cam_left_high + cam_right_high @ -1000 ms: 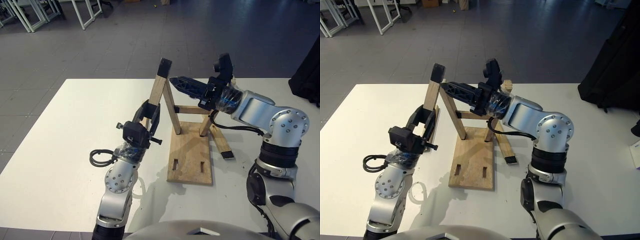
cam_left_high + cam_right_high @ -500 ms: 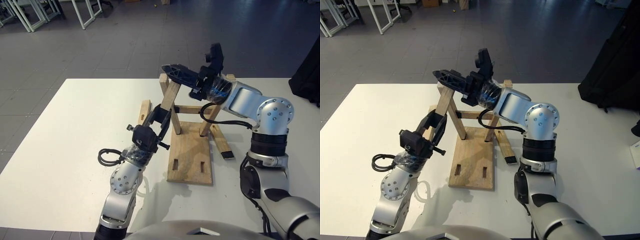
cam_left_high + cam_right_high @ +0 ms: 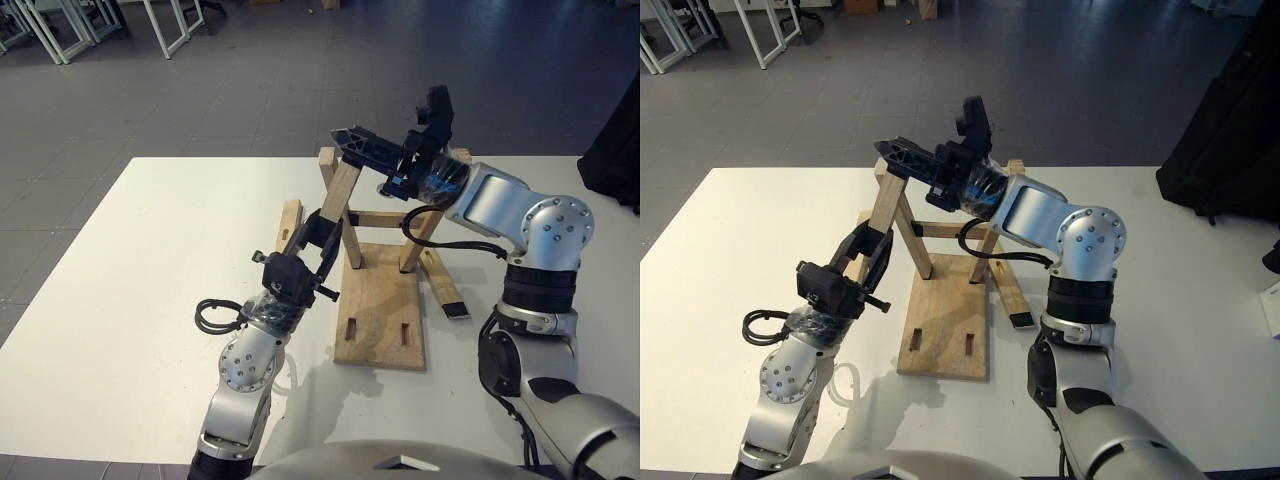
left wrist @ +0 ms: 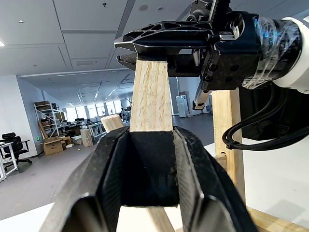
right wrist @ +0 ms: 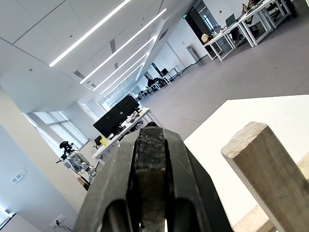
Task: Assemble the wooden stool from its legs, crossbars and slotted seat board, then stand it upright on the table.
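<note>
The slotted seat board (image 3: 385, 325) lies flat on the white table (image 3: 150, 250). Two legs (image 3: 353, 252) (image 3: 413, 247) stand on its far end, joined by a crossbar (image 3: 382, 218). My left gripper (image 3: 325, 222) is shut on a third wooden leg (image 3: 343, 188), which is held up in the air in front of the standing frame. In the left wrist view this leg (image 4: 150, 92) rises between the fingers (image 4: 190, 159). My right gripper (image 3: 347, 136) is shut and lies across that leg's top end. A fourth leg (image 3: 442, 283) with a black end lies right of the board.
Another wooden piece (image 3: 290, 214) lies on the table just left of my left gripper. The table's left half and front right corner are bare. A black bag (image 3: 612, 130) stands off the table's far right edge.
My left gripper has carried its leg to the right and brought its top end to the right gripper. The right gripper rose and moved left onto the leg's top; since half a second ago it barely moved.
</note>
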